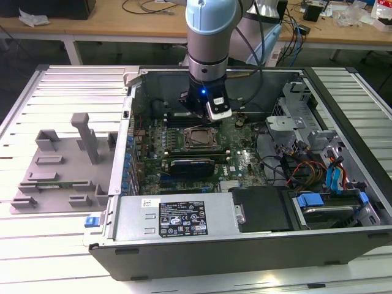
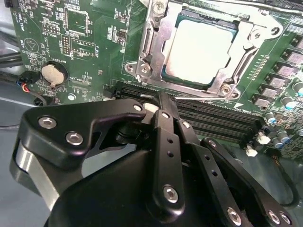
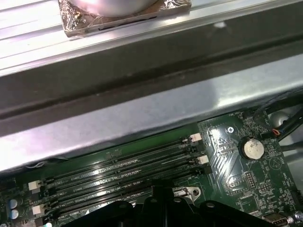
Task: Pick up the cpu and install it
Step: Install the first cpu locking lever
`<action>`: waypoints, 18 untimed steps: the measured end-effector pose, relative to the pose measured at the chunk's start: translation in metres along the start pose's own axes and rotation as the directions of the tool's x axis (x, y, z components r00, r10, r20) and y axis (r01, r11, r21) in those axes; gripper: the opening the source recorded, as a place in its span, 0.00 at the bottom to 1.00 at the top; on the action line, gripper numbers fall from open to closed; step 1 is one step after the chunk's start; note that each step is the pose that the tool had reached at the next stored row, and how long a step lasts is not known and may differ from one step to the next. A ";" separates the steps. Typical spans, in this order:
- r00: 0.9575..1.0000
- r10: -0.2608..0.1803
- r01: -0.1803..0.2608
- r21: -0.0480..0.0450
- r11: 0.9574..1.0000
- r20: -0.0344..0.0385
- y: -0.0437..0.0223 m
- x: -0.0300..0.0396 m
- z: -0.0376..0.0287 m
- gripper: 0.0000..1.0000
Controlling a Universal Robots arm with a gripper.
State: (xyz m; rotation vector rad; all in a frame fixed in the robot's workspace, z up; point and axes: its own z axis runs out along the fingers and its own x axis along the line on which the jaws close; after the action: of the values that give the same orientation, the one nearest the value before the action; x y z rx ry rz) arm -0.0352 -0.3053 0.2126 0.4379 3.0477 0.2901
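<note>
We are finding the cpu (image 2: 199,51) lying flat in its socket frame (image 2: 150,56) on the green motherboard (image 2: 90,52), its pale matt metal plate facing up, so it appears already seated. The gripper (image 2: 162,105) is hanging just beside the socket, above the black memory slots (image 3: 118,172); its black fingers (image 2: 163,142) are pressed together, clamping nothing.

The room is bright, with light from above. In the second wrist view the cpu (image 2: 201,49) shines almost white with glare. In the first wrist view the case wall (image 3: 142,109) looks soft and blurry, with a pale shine.
</note>
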 end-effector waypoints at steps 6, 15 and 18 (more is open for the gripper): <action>1.000 0.021 -0.021 0.000 1.000 0.004 0.0012 0.0028 0.0007 0.11; 0.997 0.069 -0.070 0.033 0.997 0.033 -0.0018 0.0116 0.0073 0.11; 0.997 0.073 -0.074 0.033 0.997 0.034 0.0008 0.0126 0.0079 0.11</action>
State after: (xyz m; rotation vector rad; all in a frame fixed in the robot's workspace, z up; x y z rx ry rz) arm -0.0465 -0.2996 0.2047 0.5523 3.0131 0.2311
